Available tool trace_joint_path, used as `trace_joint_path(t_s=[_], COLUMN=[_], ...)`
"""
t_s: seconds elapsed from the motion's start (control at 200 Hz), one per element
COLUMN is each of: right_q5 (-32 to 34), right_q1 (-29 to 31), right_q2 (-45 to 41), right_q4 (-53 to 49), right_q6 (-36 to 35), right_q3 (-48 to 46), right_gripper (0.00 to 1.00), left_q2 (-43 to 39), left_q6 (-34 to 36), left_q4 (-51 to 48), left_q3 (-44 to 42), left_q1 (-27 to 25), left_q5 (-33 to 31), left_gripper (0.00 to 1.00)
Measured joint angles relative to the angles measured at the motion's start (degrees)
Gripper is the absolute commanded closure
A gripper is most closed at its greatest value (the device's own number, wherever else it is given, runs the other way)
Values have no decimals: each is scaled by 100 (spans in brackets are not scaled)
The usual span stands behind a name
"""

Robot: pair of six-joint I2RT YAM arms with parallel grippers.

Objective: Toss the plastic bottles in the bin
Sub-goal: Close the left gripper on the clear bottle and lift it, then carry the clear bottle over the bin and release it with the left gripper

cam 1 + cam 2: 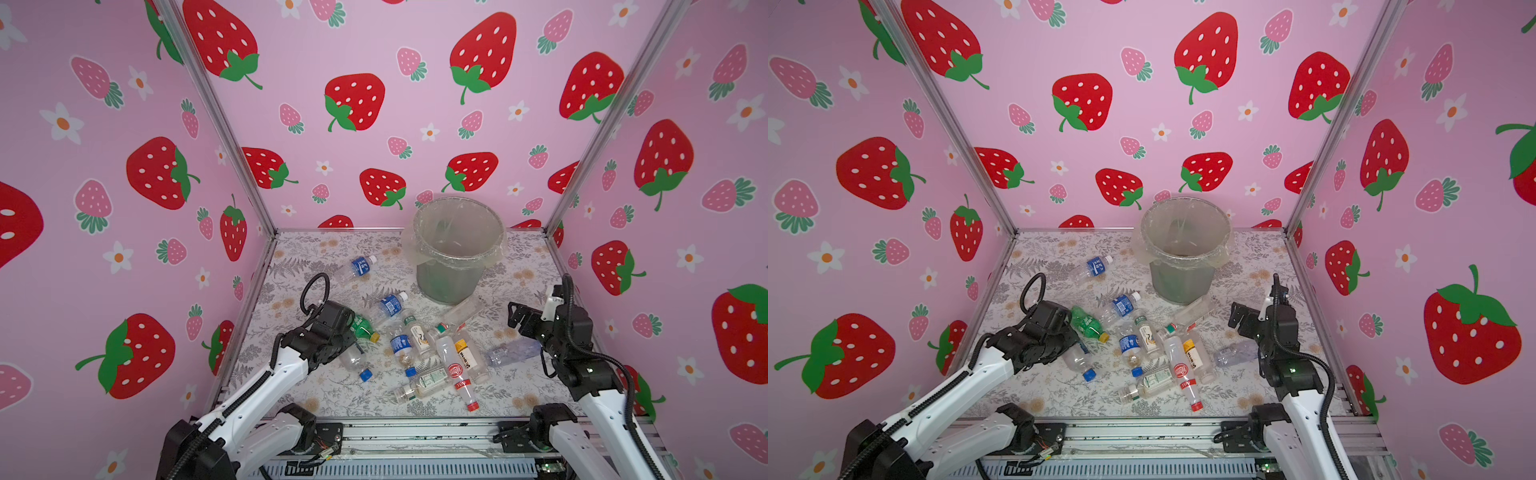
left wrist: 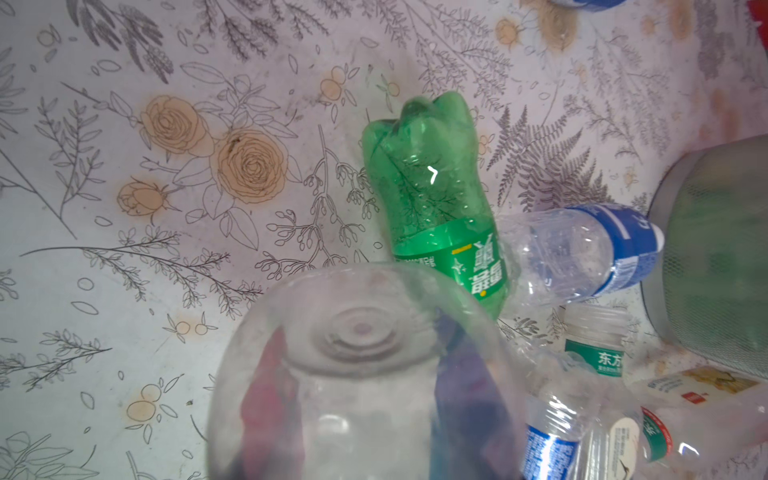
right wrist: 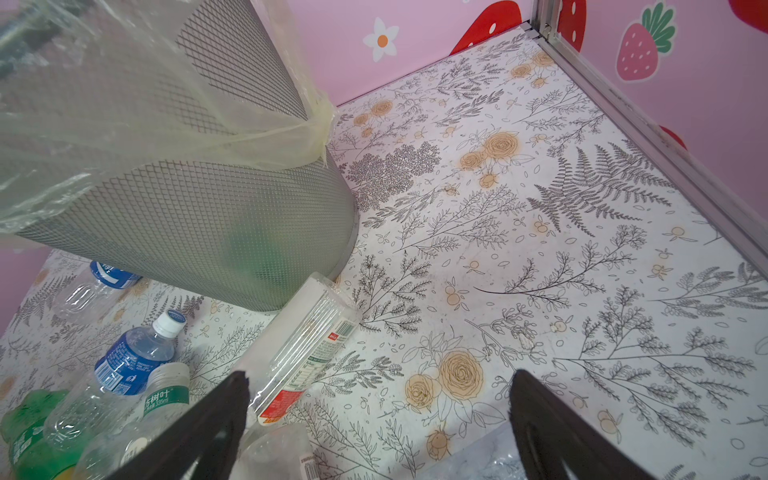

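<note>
Plastic bottles (image 1: 401, 345) lie clustered at centre frame on the tabletop (image 1: 528, 257). The bin (image 1: 455, 249) stands upright just behind them. Left claw (image 1: 352, 347) sits over 1 clear bottle (image 1: 355, 363); whether it is clamped cannot be told. Right claw (image 3: 380, 415) is spread apart over the tabletop.

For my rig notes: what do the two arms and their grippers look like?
The left arm and right arm both have smooth white link shells with bulky black joints. A black ribbed cable hose runs along each, looping free near the wrist. The right gripper is all black, with flat tapering fingers.
</note>
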Motion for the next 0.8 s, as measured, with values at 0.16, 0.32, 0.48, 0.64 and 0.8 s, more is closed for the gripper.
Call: trace_joint_path(t_s=[0.16, 0.32, 0.48, 0.64, 0.8], right_q5=[-2, -2, -2, -2, -52], right_q1=[0, 0, 0, 0, 0], right_q2=[-2, -7, -17, -17, -39], right_q4=[4, 4, 4, 9, 81], right_q6=[0, -4, -4, -7, -46], right_q3=[-22, -44, -44, -70, -96], right_gripper=[1, 1, 1, 1, 1], left_q2=[-85, -229, -358, -369, -236], left_q6=[455, 914, 1331, 1659, 1930], left_q4=[85, 264, 450, 619, 704], left_q3=[199, 352, 542, 855, 1316], left_q1=[0, -2, -7, -37, -111], left_q5=[144, 317, 507, 669, 782], left_gripper=[47, 47, 50, 50, 50])
